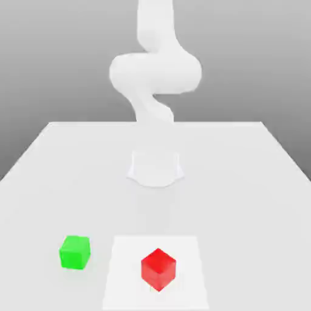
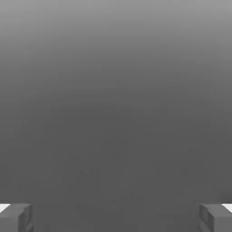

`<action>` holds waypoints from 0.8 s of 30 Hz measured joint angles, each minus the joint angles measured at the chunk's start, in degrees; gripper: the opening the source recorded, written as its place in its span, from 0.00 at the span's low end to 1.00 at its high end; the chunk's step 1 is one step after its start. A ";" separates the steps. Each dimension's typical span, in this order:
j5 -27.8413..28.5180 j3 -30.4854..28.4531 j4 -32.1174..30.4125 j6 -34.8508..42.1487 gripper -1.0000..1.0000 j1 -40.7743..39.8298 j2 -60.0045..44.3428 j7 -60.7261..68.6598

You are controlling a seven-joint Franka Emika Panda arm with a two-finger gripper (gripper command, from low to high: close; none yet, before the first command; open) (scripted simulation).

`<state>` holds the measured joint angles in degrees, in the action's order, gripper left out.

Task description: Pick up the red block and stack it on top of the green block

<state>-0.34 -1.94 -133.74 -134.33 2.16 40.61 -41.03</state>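
Nearest my exterior camera: the red block [image 1: 158,269], sitting on a brighter white square patch [image 1: 124,273] at the near edge of the white table [image 1: 54,164]. It is turned so one vertical edge faces me. Nothing touches it.

The green block [image 1: 75,252] rests flat on the table toward the exterior view's left of the red one, just off the patch edge, the two blocks near each other but apart. Its faces sit more squarely to the camera.

Farther back I see the white arm [image 1: 155,73] rising from its round base [image 1: 155,168] at mid-table, folded well above the surface.

On the hand view, the gripper [image 2: 116,217] shows two grey fingertips [image 2: 18,216] at opposite sides of the frame, spread wide, nothing between them but plain grey background.
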 joint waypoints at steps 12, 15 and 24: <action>-3.13 -7.27 -9.47 -12.29 0.50 8.08 -25.35 24.30; -3.93 -7.91 -11.79 -15.30 0.50 8.96 -31.60 30.32; -4.11 -7.20 -16.81 -25.78 0.50 8.69 -49.96 43.53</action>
<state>-4.45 -9.13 -150.56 -160.11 10.85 -9.36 2.50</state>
